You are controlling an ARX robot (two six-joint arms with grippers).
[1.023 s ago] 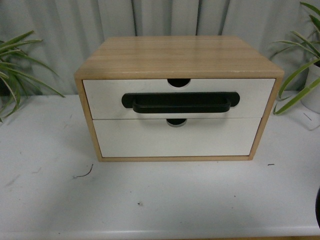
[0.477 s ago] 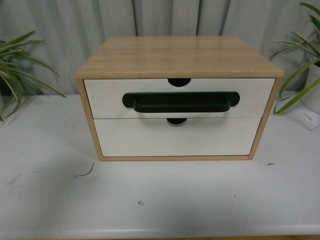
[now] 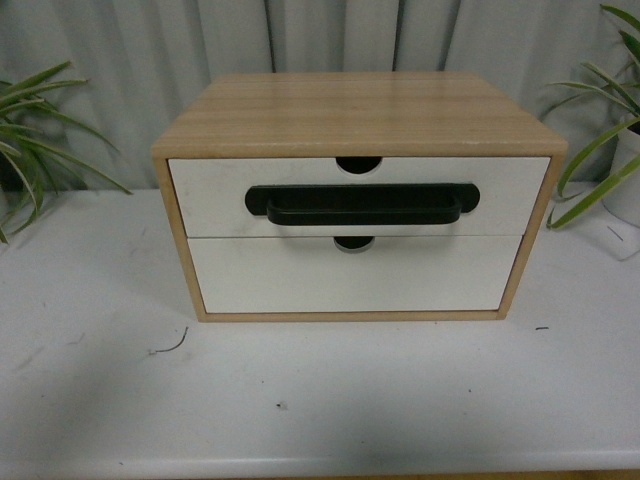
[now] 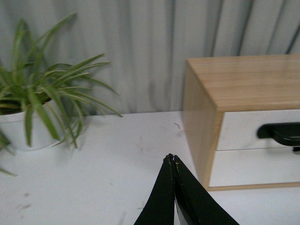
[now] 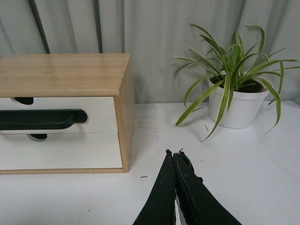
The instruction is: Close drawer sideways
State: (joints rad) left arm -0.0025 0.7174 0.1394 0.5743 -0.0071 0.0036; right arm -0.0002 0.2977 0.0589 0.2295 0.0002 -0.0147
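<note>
A light wood cabinet (image 3: 350,110) stands on the white table. Its upper drawer (image 3: 210,195) has a white front, a long black bar handle (image 3: 360,204) and a half-round notch in the top edge. It sits flush in the cabinet front. It also shows in the left wrist view (image 4: 243,129) and the right wrist view (image 5: 101,110). Neither gripper shows in the front view. My left gripper (image 4: 170,158) is shut and empty, over the table beside the cabinet's left side. My right gripper (image 5: 173,153) is shut and empty, beside the cabinet's right side.
Below it is a white drawer (image 3: 350,275) with no handle, also flush. A potted plant (image 4: 33,103) stands left of the cabinet, and another in a white pot (image 5: 236,101) stands right of it. A grey curtain (image 3: 130,60) hangs behind. The table edge (image 3: 320,468) runs along the front.
The cabinet shifted very slightly to the right in the front view between one second ago and half a second ago. Nothing has moved since.
</note>
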